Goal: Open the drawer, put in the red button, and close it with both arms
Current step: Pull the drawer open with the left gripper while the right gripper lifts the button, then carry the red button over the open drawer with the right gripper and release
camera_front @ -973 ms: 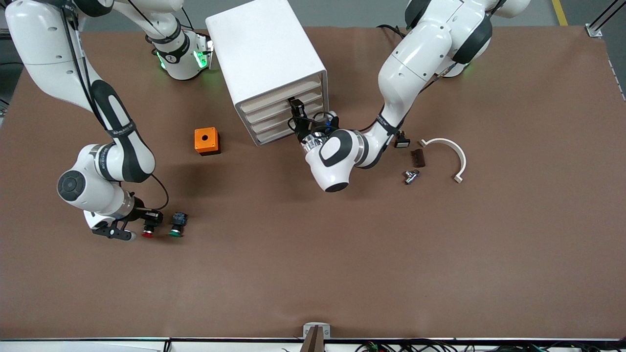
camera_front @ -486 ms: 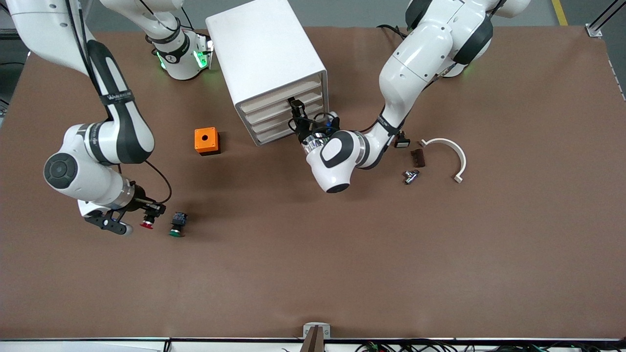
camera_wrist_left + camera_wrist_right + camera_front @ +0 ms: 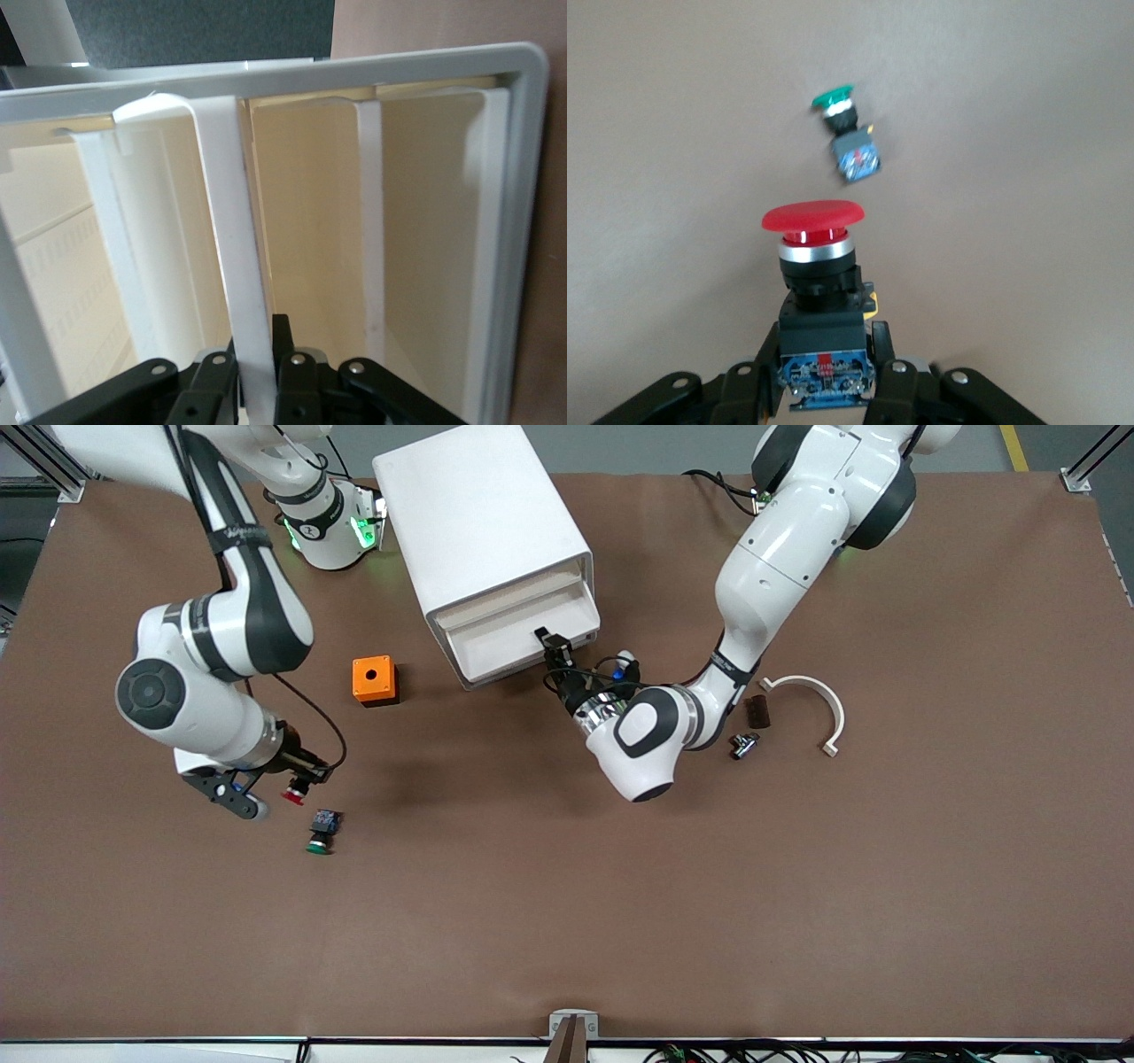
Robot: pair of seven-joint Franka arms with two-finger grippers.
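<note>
The second-from-top drawer of the white cabinet stands pulled out, its pale inside showing. My left gripper is shut on the drawer's front lip; in the left wrist view the white lip runs between the jaws of that gripper. My right gripper is shut on the red button and holds it up over the table at the right arm's end. The right wrist view shows the red cap and the blue-and-black body between the jaws of the right gripper.
A green-capped button lies on the table just under the held one, also in the right wrist view. An orange box sits beside the cabinet. A white curved piece, a brown block and a small metal part lie by the left arm.
My left gripper has pulled the second-from-top drawer out toward the front camera. My right gripper has lifted the red button off the table and carried it away from the green one, toward the cabinet.
</note>
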